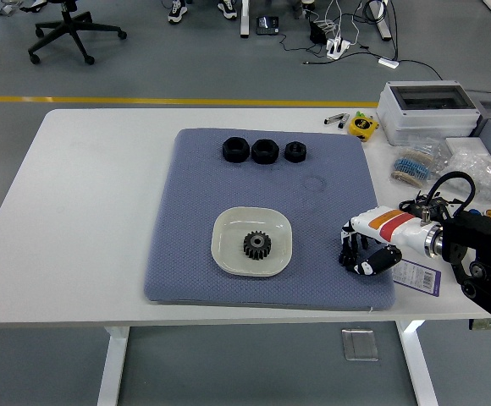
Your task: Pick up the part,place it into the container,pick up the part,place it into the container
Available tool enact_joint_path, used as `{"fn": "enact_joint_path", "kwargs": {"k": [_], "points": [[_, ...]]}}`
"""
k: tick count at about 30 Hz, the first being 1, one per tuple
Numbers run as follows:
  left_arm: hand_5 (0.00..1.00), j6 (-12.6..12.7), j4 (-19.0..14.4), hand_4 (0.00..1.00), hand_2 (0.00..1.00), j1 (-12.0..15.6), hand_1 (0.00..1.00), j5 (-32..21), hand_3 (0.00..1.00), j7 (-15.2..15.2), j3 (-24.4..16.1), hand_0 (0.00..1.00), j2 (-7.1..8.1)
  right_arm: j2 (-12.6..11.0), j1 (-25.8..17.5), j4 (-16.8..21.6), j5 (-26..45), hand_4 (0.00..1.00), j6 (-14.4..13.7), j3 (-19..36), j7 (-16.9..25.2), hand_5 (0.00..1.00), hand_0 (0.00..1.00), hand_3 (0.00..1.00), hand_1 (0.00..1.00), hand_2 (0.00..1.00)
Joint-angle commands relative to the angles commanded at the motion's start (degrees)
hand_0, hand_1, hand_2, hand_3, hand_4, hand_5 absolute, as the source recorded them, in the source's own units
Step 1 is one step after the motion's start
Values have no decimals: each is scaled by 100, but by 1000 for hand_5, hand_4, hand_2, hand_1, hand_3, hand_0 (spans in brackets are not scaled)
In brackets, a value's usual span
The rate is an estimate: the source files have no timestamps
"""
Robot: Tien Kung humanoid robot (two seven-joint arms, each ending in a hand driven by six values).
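A cream square bowl point(225, 225) sits in the middle of the blue-grey mat point(195, 194) with a dark gear point(256, 245) lying in it. Near the mat's right front corner my right hand point(355, 256), white with an orange stripe, has its fingers curled down around a small black gear point(345, 260). That gear is mostly hidden by the fingers and still rests low on the mat. Three black nuts point(265, 150) stand in a row at the mat's far edge. My left arm does not show.
A grey junction box point(423, 108), a yellow tape measure point(362, 125) and bags of small parts point(421, 165) crowd the table's far right. A purple-printed label point(418, 276) lies just right of my hand. The mat's front edge is close below the hand.
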Motion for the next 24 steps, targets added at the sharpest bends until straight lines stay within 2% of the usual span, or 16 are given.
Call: {"fn": "enact_joint_path", "kwargs": {"k": [8, 12, 19, 24], "points": [[748, 1, 0, 618, 894, -20, 870, -38, 663, -6, 20, 889, 0, -3, 31, 151, 49, 626, -29, 104, -59, 208, 272, 456, 376, 449], [746, -2, 0, 618, 893, -20, 870, -60, 663, -9, 36, 889, 0, 93, 104, 287, 19, 620, -41, 168, -107, 205, 269, 455, 373, 448], [747, -2, 0, 618, 893, -14, 868, -84, 663, -8, 59, 888, 0, 422, 324, 588, -16, 619, -53, 198, -159, 215, 268, 451, 372, 447], [748, -1, 0, 619, 892, -21, 868, -116, 662, -12, 89, 889, 0, 798, 571, 545, -81, 610, -63, 125, -195, 226, 268, 449, 368, 447]]}}
